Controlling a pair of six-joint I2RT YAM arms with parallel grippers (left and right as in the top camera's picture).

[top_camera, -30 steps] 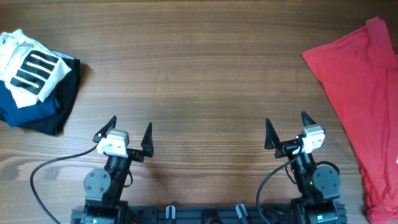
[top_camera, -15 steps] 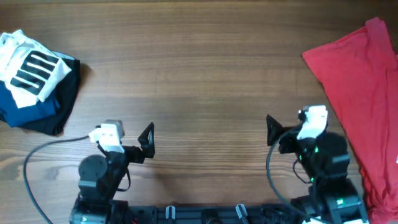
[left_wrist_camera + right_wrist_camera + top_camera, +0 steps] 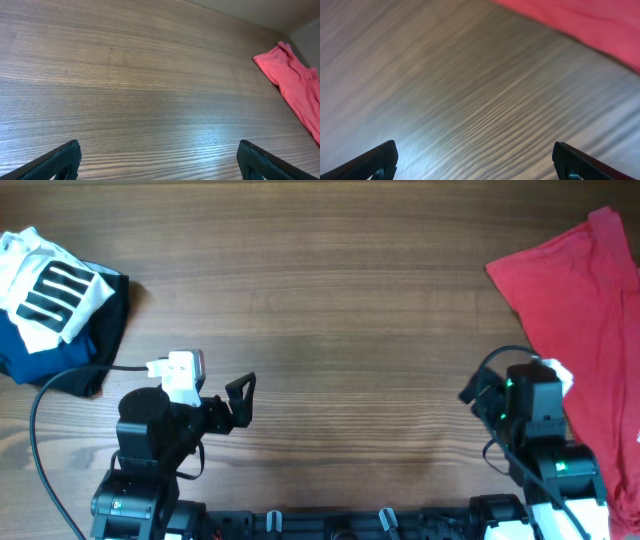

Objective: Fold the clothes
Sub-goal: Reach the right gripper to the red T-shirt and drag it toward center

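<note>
The red T-shirt (image 3: 590, 320) lies crumpled along the table's right edge, partly out of view. It also shows far right in the left wrist view (image 3: 295, 80) and at the top right of the right wrist view (image 3: 590, 22). My right gripper (image 3: 480, 160) is open and empty over bare wood, just left of the shirt. In the overhead view the right arm (image 3: 530, 405) stands beside the shirt's left edge. My left gripper (image 3: 240, 395) is open and empty over bare wood at the left of middle; its jaws also show in the left wrist view (image 3: 160, 160).
A pile of folded garments sits at the far left: a white one with black stripes (image 3: 50, 290) on top of navy (image 3: 40, 355) and black (image 3: 105, 330) ones. A black cable (image 3: 60, 380) runs from the left arm. The wooden table (image 3: 330, 300) spans the view.
Both arms have swung. The left gripper turned to the right toward the table's middle. The right arm moved right, up to the shirt's edge. The shirt has not moved.
</note>
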